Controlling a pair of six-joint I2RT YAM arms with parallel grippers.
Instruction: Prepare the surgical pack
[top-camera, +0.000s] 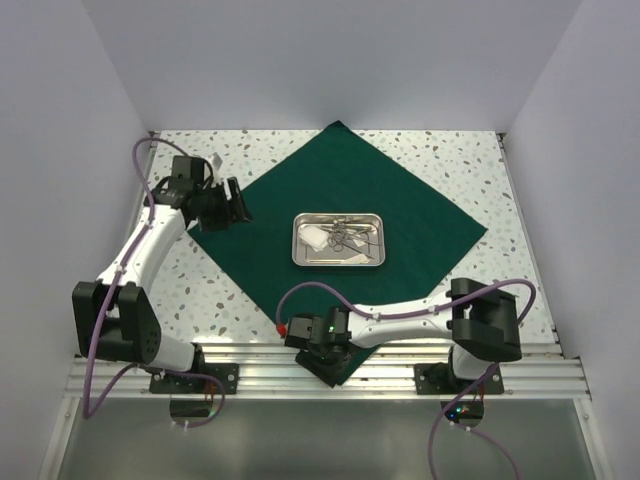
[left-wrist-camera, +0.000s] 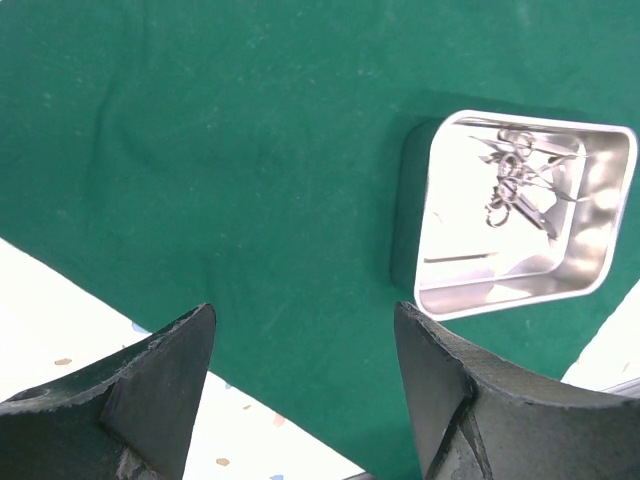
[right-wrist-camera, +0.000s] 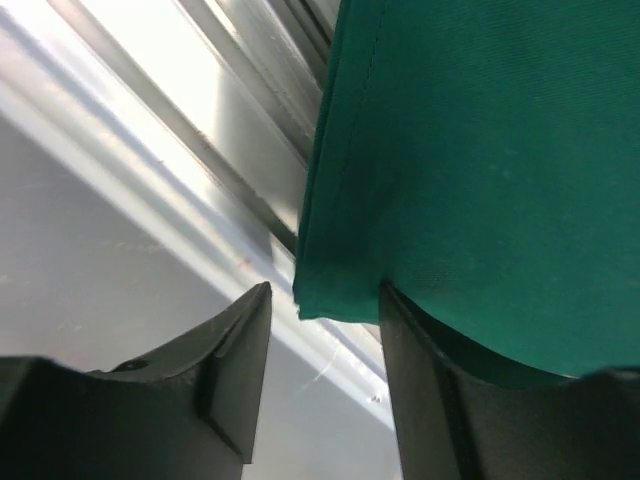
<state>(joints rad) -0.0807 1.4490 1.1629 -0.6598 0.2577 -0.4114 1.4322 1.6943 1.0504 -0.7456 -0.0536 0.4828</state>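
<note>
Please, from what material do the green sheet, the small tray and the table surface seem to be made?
Green sheet: woven cloth, matte; it shows soft wrinkles and a stitched hem. Small tray: probably polished steel; its walls shine and reflect. Table surface: speckled white, like terrazzo or a laminate copy; I cannot tell which.

The drape (top-camera: 340, 200) is dark green woven cloth, matt and softly creased, with a stitched hem at its 6 o'clock corner. The tray (top-camera: 338, 240) is polished metal, mirror-bright inside. In it lie shiny steel instruments (left-wrist-camera: 515, 180) and soft white gauze (top-camera: 315, 238). The tabletop (top-camera: 480, 165) looks like smooth speckled stone. At 6 o'clock the rail (top-camera: 260, 352) is brushed aluminium. The jaws are matt black plastic, faintly grainy.
</note>
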